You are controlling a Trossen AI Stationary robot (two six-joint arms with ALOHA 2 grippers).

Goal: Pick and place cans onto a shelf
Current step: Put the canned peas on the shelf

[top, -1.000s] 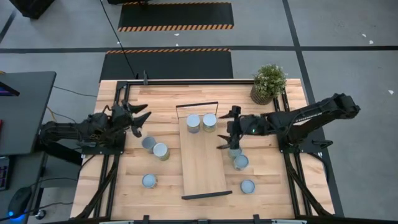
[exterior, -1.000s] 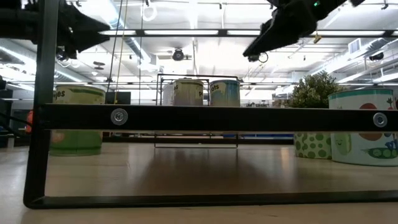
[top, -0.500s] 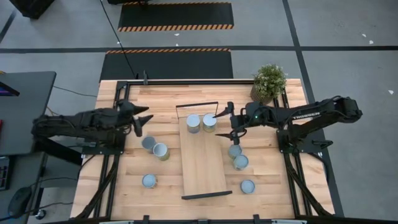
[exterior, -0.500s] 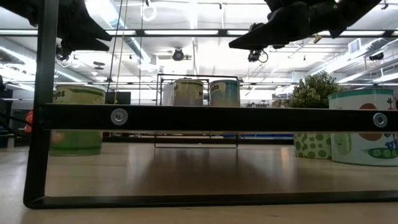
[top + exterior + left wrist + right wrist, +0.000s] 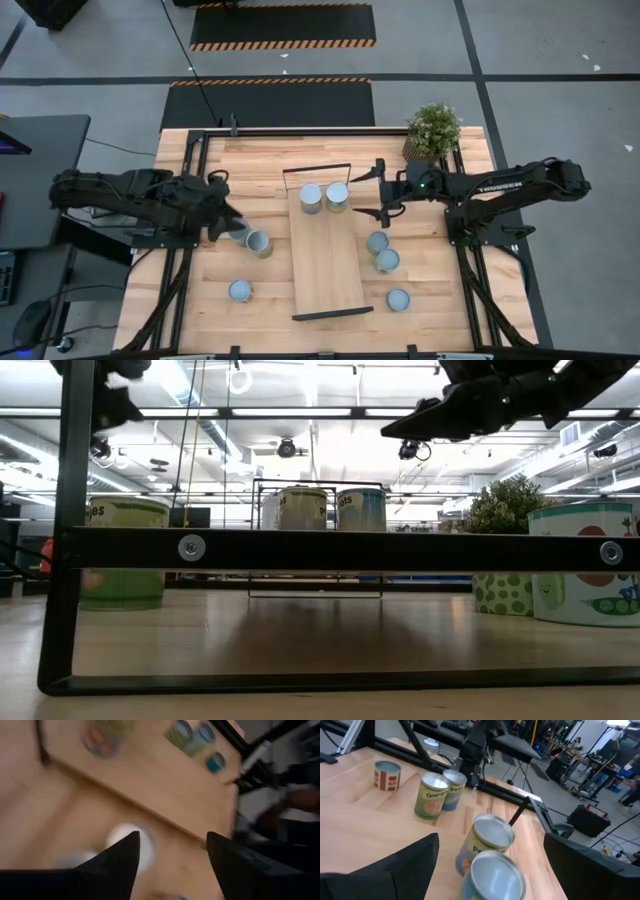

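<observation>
The shelf lies in the middle of the table with two cans standing on its far end; they also show in the low view. Three cans stand on the table to its left and three to its right. My left gripper is open above the left cans; a pale can top shows between its fingers. My right gripper is open and empty beside the shelf cans.
A potted plant stands at the table's far right corner. Black frames close the shelf's two short ends. Bare wood lies along the table's far edge and on the shelf's near half.
My left gripper has gone toward the table's near edge and down toward the two left cans. My right gripper still stands beside the shelf's two cans. No can has moved.
</observation>
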